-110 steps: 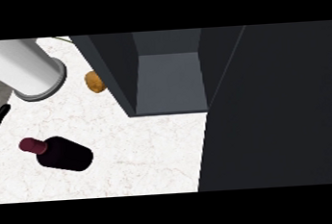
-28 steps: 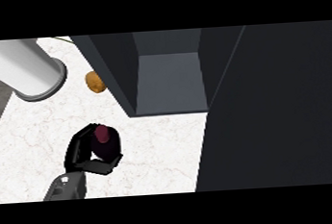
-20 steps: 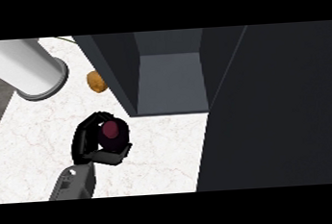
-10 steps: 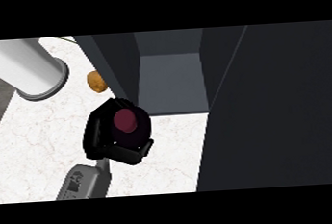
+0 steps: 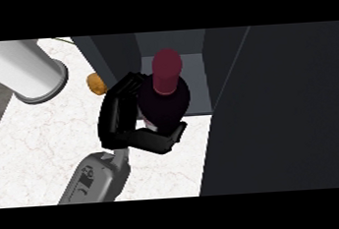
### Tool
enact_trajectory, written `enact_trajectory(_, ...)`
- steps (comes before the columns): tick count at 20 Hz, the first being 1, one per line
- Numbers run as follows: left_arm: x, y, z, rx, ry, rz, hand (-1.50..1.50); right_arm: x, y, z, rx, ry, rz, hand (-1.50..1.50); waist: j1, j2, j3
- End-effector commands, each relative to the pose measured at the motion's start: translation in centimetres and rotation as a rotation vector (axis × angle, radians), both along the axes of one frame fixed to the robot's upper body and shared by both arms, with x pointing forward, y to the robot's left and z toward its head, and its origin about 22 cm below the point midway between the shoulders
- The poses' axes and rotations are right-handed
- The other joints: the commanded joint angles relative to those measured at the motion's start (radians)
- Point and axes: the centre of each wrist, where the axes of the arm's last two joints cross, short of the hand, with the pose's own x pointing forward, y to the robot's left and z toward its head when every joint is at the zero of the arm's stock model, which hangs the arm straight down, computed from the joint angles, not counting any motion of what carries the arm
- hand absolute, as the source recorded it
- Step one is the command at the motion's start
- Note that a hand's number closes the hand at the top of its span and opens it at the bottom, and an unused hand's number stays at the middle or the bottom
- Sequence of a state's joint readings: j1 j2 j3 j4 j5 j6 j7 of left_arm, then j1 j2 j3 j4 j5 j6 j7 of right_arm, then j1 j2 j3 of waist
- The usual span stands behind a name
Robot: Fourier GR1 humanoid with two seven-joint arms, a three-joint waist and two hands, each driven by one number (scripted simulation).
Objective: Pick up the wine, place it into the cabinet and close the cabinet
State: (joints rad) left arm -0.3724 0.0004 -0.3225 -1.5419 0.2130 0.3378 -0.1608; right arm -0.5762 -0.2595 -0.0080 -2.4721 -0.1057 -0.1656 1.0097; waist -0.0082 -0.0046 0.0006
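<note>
The wine bottle (image 5: 164, 94) is dark with a maroon cap and is lifted off the counter, its cap pointing away from me. My left hand (image 5: 119, 114) is shut on it, fingers curled along its left side and the thumb around its lower right side. The bottle hangs at the mouth of the open dark grey cabinet (image 5: 196, 85), partly over its floor. The cabinet's door (image 5: 288, 104) stands open as a broad dark panel on the right. My right hand does not show.
A large white and silver cylinder (image 5: 24, 71) lies at the upper left of the white marble counter (image 5: 43, 144). A small brown object (image 5: 95, 83) sits by the cabinet's left wall, close to my fingers.
The bottle lay on the counter at the left; my left hand took hold of it, lifted it, and carried it up and right to the cabinet's opening.
</note>
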Motion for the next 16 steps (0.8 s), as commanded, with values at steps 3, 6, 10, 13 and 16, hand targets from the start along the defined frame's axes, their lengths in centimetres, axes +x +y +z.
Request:
enact_trajectory(3, 1.0, -2.8, 4.2, -0.012, 0.05, 0.033, 1.5, -2.3, -0.6, 0.4, -0.013, 0.005, 0.08, -1.5, -0.004, 0.0, 0.0)
enact_trajectory(6, 1.9, -2.7, 4.2, 0.007, 0.068, 0.049, 1.5, -1.9, -0.7, -0.6, 0.012, 0.001, 0.064, -1.5, 0.001, 0.002, 0.0)
enact_trajectory(10, 5.2, -3.2, 3.3, 0.027, 0.036, 0.088, 1.5, -2.3, -0.7, 0.0, 0.012, -0.006, 0.081, -1.5, -0.015, 0.005, -0.001)
enact_trajectory(13, 5.4, -3.5, 3.6, 0.051, 0.006, 0.113, 1.5, -1.7, -1.2, 0.1, 0.008, -0.012, 0.068, -1.5, -0.009, 0.005, -0.001)
enact_trajectory(16, 5.8, -3.9, 2.8, 0.169, -0.029, 0.126, 1.5, -1.9, -0.8, 0.8, -0.008, 0.0, 0.078, -1.5, -0.008, 0.002, -0.001)
